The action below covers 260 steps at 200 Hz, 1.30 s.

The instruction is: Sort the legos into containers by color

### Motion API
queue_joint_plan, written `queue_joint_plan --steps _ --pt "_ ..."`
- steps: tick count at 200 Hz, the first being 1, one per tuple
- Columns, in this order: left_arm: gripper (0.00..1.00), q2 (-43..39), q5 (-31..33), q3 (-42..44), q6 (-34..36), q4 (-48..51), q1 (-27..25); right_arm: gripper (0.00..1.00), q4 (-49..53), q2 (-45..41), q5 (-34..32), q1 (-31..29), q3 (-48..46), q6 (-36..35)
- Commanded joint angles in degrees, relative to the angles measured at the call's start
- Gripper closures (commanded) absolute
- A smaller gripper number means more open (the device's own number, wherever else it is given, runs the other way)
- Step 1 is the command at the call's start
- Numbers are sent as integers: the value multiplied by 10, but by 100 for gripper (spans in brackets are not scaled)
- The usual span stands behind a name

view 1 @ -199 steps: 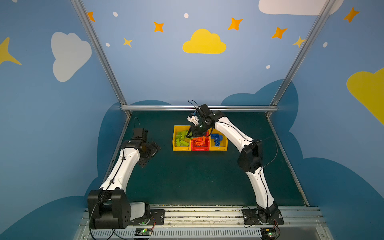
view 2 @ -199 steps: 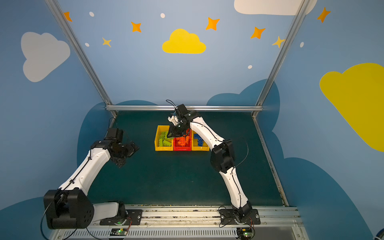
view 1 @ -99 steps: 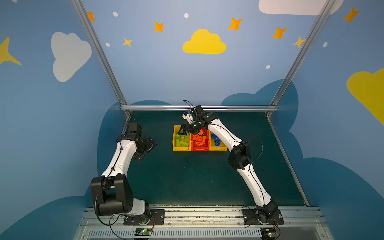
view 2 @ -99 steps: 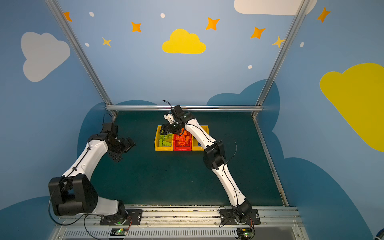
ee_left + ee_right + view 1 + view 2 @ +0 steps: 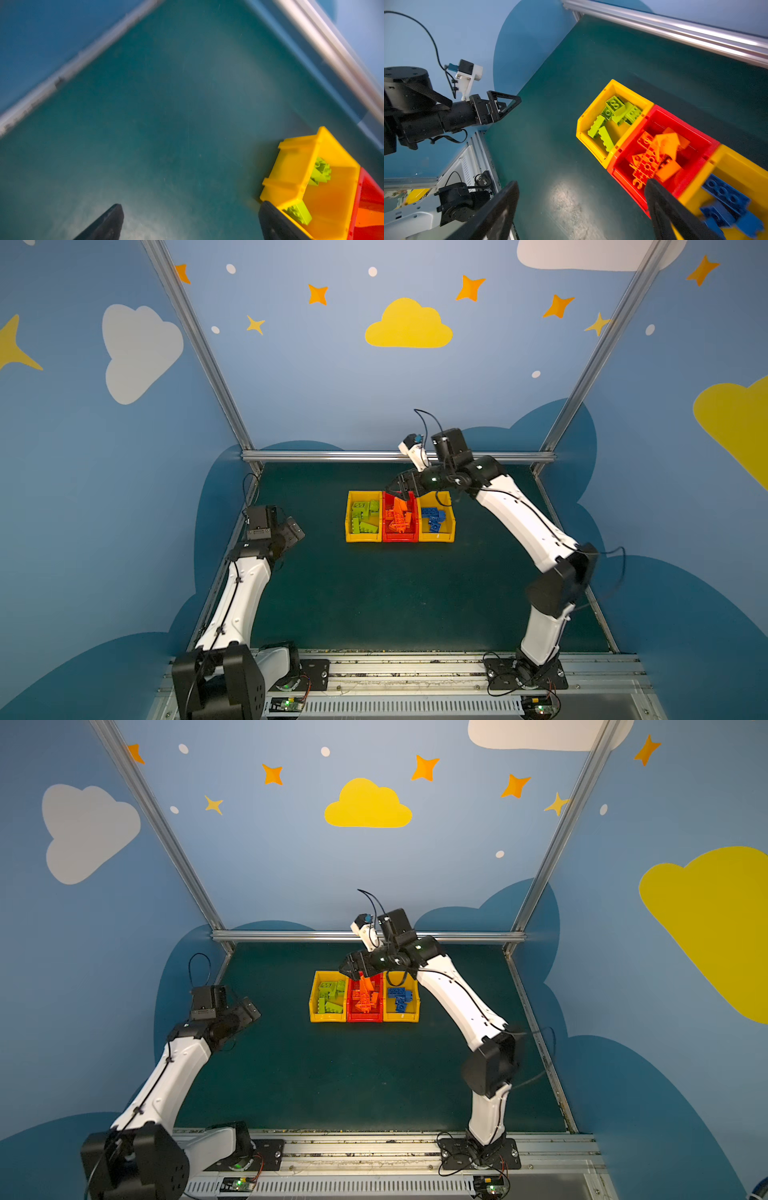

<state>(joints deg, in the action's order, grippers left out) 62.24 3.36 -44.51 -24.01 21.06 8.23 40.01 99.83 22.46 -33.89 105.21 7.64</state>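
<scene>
Three containers stand side by side in both top views. The left yellow bin holds lime green legos. The red bin holds orange legos, and the right yellow bin holds blue legos. My right gripper hangs open above the far end of the red bin with nothing between its fingers. Just below it a blurred orange brick tilts on the orange heap. My left gripper is open and empty at the left of the table, apart from the bins.
The dark green mat is bounded by a metal rail at the back and metal side rails. The left arm's white link leans along the left edge. The right arm's elbow rises at the right.
My right gripper has opened and let go of an orange brick over the red bin. The right arm's elbow has swung out to the right. The left arm has shifted slightly.
</scene>
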Motion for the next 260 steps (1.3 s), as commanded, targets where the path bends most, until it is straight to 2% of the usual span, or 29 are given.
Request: queue_joint_plan --steps 1,18,54,84,116,149,213,260 --pt "0 -42 37 72 69 -170 0 8 -56 -69 -68 30 -139 11" --pt "0 -61 15 118 108 -242 0 8 -96 -140 -103 56 -248 24" --pt "0 -16 11 124 99 -260 -4 8 -148 -255 -229 86 -421 18" --pt "0 21 -2 139 105 -320 -15 7 -226 -342 -281 107 -549 -3" --pt "0 62 7 148 138 -371 -29 7 -313 -393 -310 138 -651 -19" --pt "0 95 9 160 138 -414 -33 7 -370 -401 -328 177 -697 -11" --pt "0 176 2 168 134 -492 -34 7 -405 -377 -322 246 -723 -13" --pt "0 243 -27 143 188 -530 -52 7 -419 -381 -288 280 -728 2"
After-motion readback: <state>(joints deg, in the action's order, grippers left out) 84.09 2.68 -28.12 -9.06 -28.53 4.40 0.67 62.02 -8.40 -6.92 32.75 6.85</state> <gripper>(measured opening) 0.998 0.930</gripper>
